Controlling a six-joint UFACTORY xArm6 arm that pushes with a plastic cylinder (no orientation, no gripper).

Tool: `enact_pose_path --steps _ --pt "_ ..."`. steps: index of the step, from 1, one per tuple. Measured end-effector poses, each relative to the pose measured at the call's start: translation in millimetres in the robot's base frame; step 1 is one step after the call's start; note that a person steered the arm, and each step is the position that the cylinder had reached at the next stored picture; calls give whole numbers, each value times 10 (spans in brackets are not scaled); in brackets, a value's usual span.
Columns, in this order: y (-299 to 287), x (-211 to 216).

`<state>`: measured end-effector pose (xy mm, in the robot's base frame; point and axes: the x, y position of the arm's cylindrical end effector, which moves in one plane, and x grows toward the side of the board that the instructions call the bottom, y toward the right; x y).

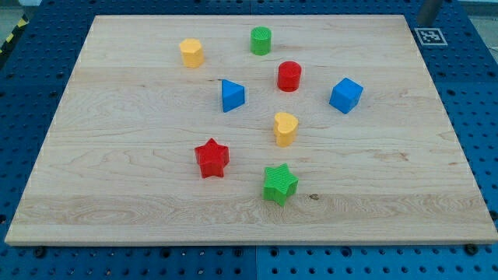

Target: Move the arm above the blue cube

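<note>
Sitting on the wooden surface [117,179] is the blue cube [346,95], over toward the view's right and a bit above the middle. I will use the blue cube as my landmark.

A red cylinder [289,75] stands to the view's left of the blue cube, near it but not touching. Farther left and higher up is a green cylinder [261,40]. Farther left again is a yellow block [191,53] with flat sides; I cannot tell its exact shape.

A blue triangle block [232,96] lies level with the blue cube, well apart from it to the view's left, past the red cylinder.

Below the blue cube and to its left is a yellow heart block [285,128]. Lower still is a green star [279,184]. A red star [212,158] sits far to the left and lower than the blue cube.

None of the blocks touch each other.

A grey thing [429,11] pokes in at the view's top right corner, above the blue cube, beside a small black and white square tag [429,35]. The grey thing is my tip, low over the table and well away from the blocks. No fingers show, so I cannot tell if they are open or closed.
</note>
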<state>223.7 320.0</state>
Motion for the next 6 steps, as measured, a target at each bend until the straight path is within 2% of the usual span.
enact_pose_path --steps 2,3,6 --pt "-704 679" --pt "-1363 859" --pt "-1637 926"
